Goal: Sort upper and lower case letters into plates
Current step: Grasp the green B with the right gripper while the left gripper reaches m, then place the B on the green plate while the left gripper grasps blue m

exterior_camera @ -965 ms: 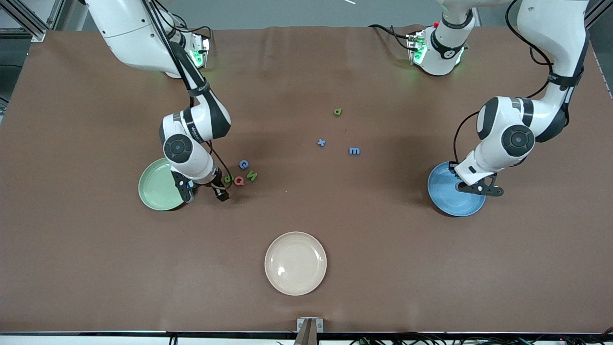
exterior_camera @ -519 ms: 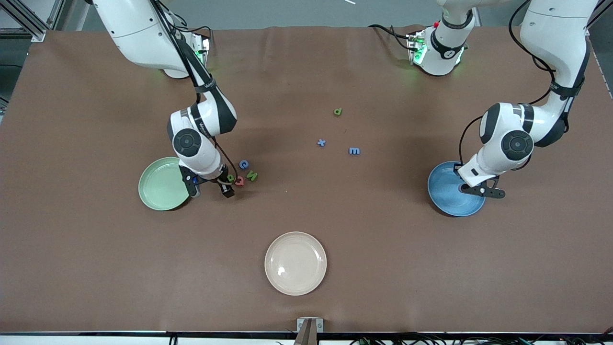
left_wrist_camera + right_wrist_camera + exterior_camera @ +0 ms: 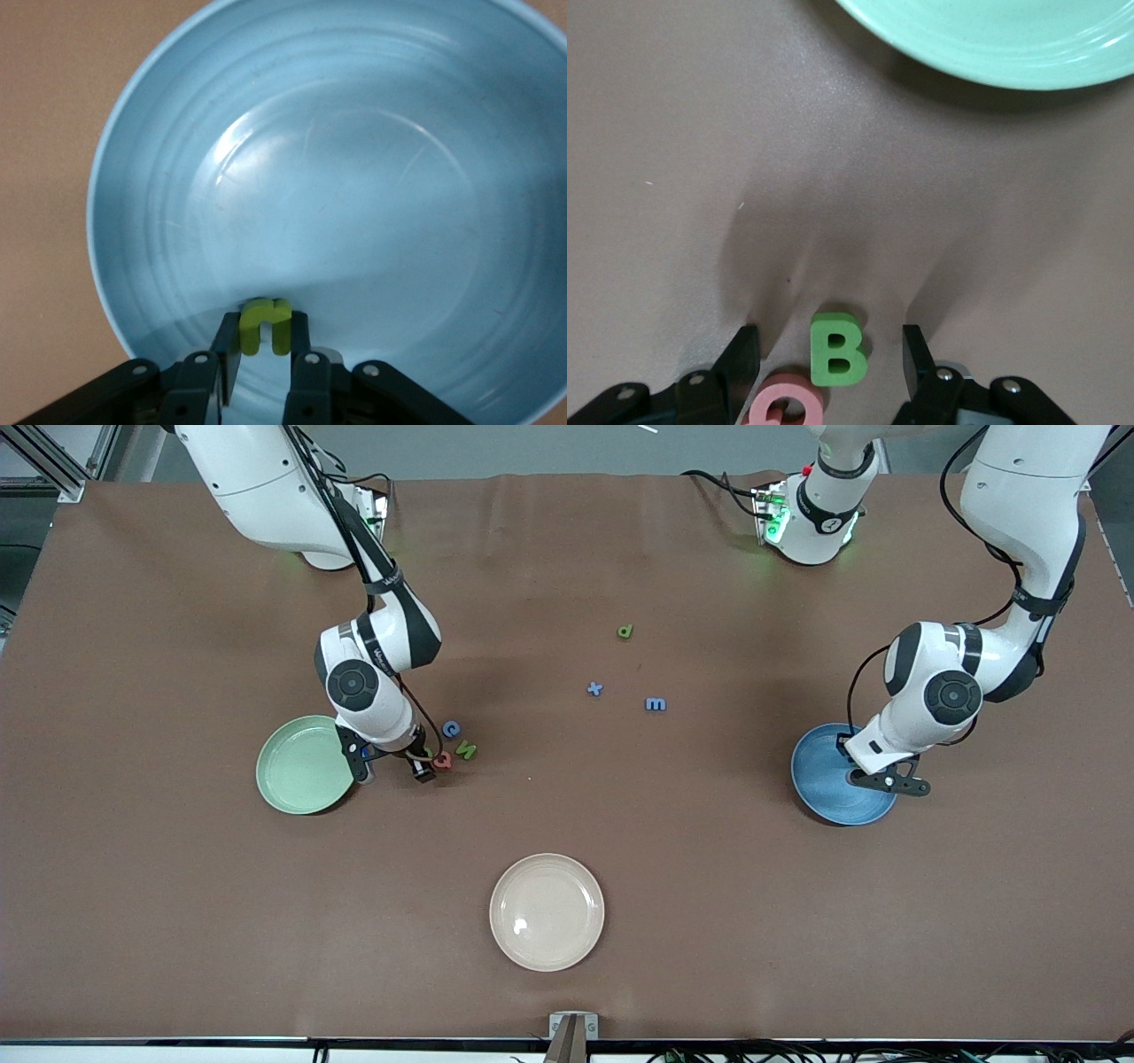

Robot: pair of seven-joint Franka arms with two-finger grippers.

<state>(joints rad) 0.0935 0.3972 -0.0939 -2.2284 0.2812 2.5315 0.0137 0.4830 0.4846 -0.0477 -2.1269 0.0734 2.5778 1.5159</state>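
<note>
The mint green plate (image 3: 297,766) lies toward the right arm's end and also shows in the right wrist view (image 3: 992,35). My right gripper (image 3: 423,766) is open, low over the table beside that plate; its fingers (image 3: 744,354) straddle a green B (image 3: 835,350), with a pink Q (image 3: 788,403) against it. In the front view the red Q (image 3: 443,760), green N (image 3: 466,751) and a blue letter (image 3: 451,729) cluster there. My left gripper (image 3: 263,341) is shut on a yellow-green lower-case n (image 3: 263,326) over the blue plate (image 3: 337,177), which also shows in the front view (image 3: 824,779).
A green d (image 3: 625,631), a blue x (image 3: 594,688) and a blue m (image 3: 655,704) lie mid-table. A cream-beige plate (image 3: 547,911) sits nearer the front camera than the letters.
My right gripper has moved slightly closer to the letter cluster and now straddles the green B. My left gripper has stayed over the blue plate with its letter.
</note>
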